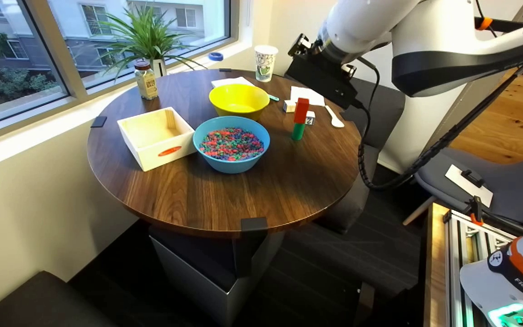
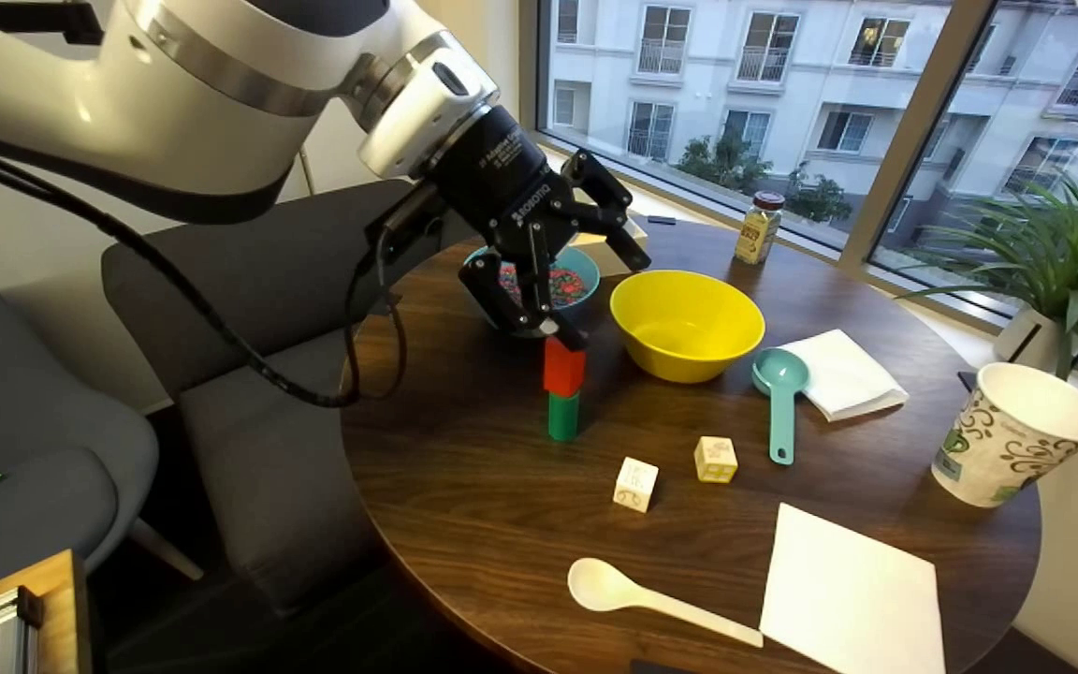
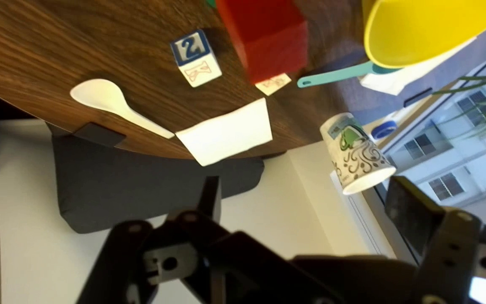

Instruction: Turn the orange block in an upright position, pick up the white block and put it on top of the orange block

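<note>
hangs tilted above a brown table (image 2: 502,524) with the hand (image 2: 600,292) spread wide, with a big gap between 2 fingers (image 2: 631,250) and with nothing held there. has the red block (image 2: 564,370) close under the hand, apart from the fingers in the wrist view, standing tall on 1 end on top of a little green block (image 2: 563,418). has 2 small letter blocks (image 2: 635,485) and a yellow bowl (image 2: 679,367) lower than the hand, too. farther from the hand, in an exterior view, has a wooden box (image 1: 152,158) right beside a blue bowl (image 1: 230,167) of tiny colored bits (image 1: 232,144). also well apart from the hand, has a paper cup (image 2: 1016,435) with swirls, a pale spoon (image 2: 602,585) and a jar (image 2: 758,232).
</note>
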Available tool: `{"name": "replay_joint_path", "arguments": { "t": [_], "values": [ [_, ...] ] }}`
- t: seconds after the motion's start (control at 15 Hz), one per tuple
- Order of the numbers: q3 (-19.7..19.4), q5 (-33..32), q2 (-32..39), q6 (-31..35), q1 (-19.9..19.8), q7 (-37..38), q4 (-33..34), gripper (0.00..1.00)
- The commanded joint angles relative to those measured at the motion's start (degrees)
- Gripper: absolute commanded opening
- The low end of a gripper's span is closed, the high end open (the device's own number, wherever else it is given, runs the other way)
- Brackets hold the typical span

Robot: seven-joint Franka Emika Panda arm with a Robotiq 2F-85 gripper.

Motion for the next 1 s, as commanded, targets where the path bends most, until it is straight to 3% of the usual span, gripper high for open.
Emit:
{"name": "replay_joint_path", "arguments": {
  "t": [0.0,0.07,0.4,0.53,0.6,0.67,0.93],
  "values": [
    [-2.7,14.3,-1.7,4.5,-1.8,-11.9,-1.6,1.0],
    [-4.6,18.6,-2.1,5.6,-1.4,-16.0,-2.0,1.0],
    [-7.2,39.5,-3.4,8.6,-5.0,-39.1,-4.0,1.0],
    [-10.7,48.1,-3.4,8.1,-3.1,-48.6,-4.7,1.0],
    [-8.6,49.9,-2.7,5.9,-5.9,-50.8,-4.0,1.0],
    [-6.9,45.7,-2.0,7.0,-7.0,-46.4,-2.7,1.0],
    [-7.1,48.6,-1.9,6.9,-7.8,-50.1,-3.2,1.0]
  ]
}}
